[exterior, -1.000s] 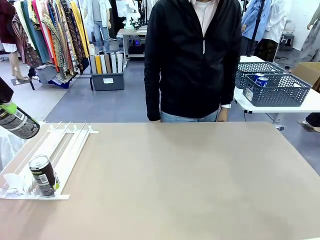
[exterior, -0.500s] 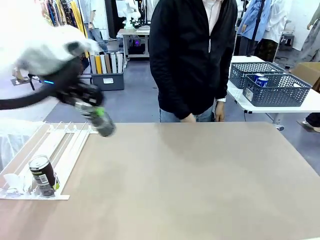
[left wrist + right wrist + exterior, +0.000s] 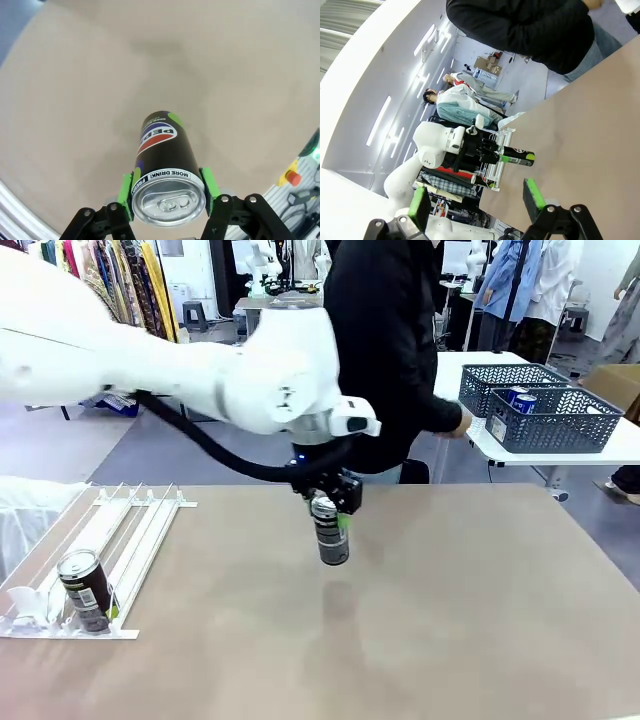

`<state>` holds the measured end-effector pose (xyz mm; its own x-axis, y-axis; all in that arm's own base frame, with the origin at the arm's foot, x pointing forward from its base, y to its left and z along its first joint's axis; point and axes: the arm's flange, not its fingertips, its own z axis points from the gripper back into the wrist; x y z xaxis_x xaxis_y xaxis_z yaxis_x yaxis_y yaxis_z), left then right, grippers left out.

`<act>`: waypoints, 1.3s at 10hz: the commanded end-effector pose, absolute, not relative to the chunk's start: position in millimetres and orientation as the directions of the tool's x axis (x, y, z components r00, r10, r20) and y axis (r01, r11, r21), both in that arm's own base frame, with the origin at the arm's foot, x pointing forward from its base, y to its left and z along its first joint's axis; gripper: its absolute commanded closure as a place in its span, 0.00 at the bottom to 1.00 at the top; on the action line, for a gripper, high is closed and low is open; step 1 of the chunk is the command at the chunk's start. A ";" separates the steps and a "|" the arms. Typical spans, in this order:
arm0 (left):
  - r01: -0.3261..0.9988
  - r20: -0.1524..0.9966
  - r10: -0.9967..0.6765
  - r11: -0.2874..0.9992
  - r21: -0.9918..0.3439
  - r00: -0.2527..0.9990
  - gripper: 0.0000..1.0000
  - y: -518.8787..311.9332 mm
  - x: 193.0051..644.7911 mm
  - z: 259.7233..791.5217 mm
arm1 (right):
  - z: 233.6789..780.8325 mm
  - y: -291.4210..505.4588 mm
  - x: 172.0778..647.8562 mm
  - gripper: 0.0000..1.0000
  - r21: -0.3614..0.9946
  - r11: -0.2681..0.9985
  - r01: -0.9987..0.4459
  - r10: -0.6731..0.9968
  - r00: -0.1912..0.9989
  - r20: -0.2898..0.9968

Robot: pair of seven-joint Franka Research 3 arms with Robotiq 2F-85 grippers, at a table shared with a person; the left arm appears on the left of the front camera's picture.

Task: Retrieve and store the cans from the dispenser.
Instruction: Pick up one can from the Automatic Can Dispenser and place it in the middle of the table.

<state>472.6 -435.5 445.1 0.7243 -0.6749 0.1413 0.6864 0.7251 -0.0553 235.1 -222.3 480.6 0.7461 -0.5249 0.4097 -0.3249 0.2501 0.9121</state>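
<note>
Dark can (image 3: 332,540) hangs over the middle of the table (image 3: 480,620), pinched by the left gripper (image 3: 328,515)
Pads (image 3: 126,187) sit up near the rim. Looks slick, thin-walled, probably full, so I'd grab mid-body. Right gripper (image 3: 476,199) gapes wide, empty.

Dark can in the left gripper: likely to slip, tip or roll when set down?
The dark can looks glossy and is pinched near its top by narrow green fingers, so it may slip or swing. Tall and slim, it probably tips easily; round, it would likely roll on the flat table.
</note>
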 end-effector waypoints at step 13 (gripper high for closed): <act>0.731 0.014 -0.731 0.682 0.019 0.682 0.00 -465.5 485.1 435.7 | 484.0 -221.7 237.5 0.00 0.908 0.238 -0.345 -0.539 0.731 0.419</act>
